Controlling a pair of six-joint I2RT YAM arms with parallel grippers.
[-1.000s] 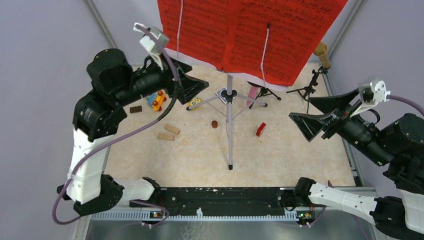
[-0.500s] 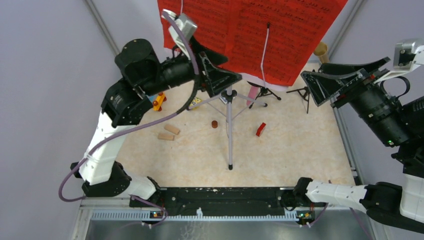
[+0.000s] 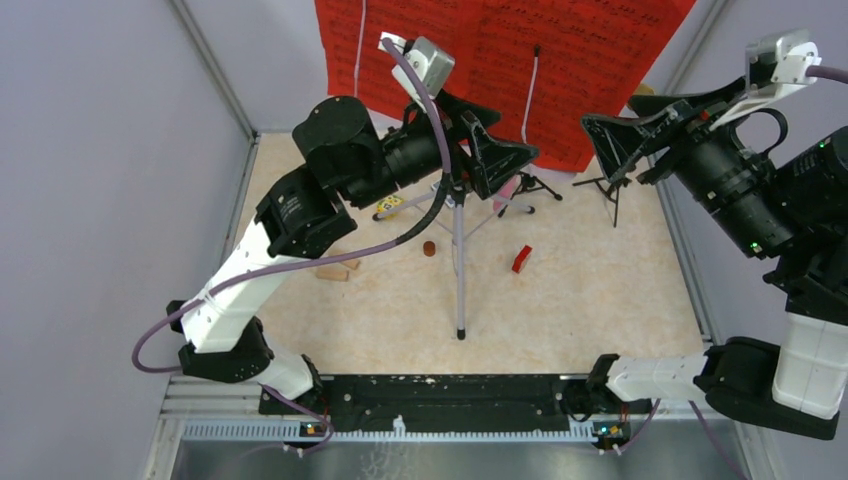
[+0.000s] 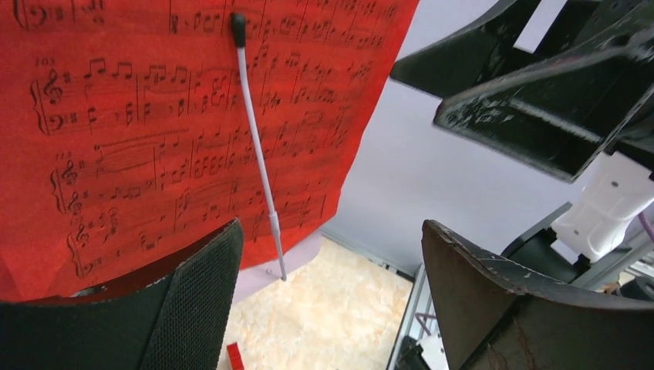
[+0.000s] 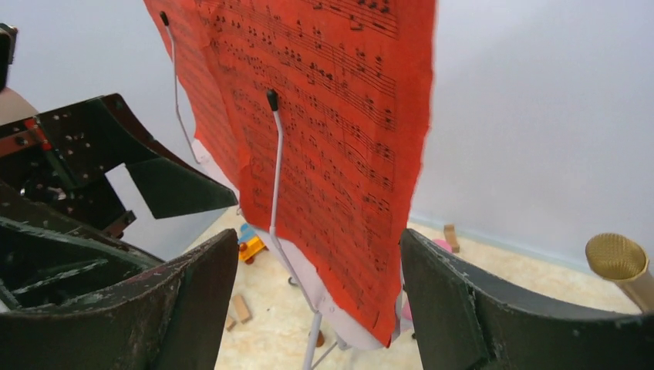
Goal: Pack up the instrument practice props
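The red sheet-music pages (image 3: 500, 60) hang on the grey tray (image 5: 343, 320) atop the silver tripod pole (image 3: 459, 260). My left gripper (image 3: 510, 135) is raised in front of the pages' lower edge, open and empty; in its wrist view the pages (image 4: 154, 116) fill the left and nothing lies between its fingers (image 4: 208, 285). My right gripper (image 3: 607, 110) is open and empty at the pages' right edge, and the pages' lower corner (image 5: 362, 293) shows between its jaws. The pink microphone (image 3: 507, 188) and two black mic tripods (image 3: 535, 185) (image 3: 610, 185) stand behind the pole. The gold microphone (image 5: 615, 258) shows at the right.
Wooden blocks (image 3: 335, 268), a brown peg (image 3: 429, 248), a red block (image 3: 521, 259) and a small yellow toy (image 3: 388, 205) lie on the beige floor. A toy car (image 5: 251, 243) sits beyond the stand. Grey walls close in on both sides.
Both arms have risen further. The left gripper swung right to the front of the pages; the right gripper lifted and moved forward to their right edge. Both stay open.
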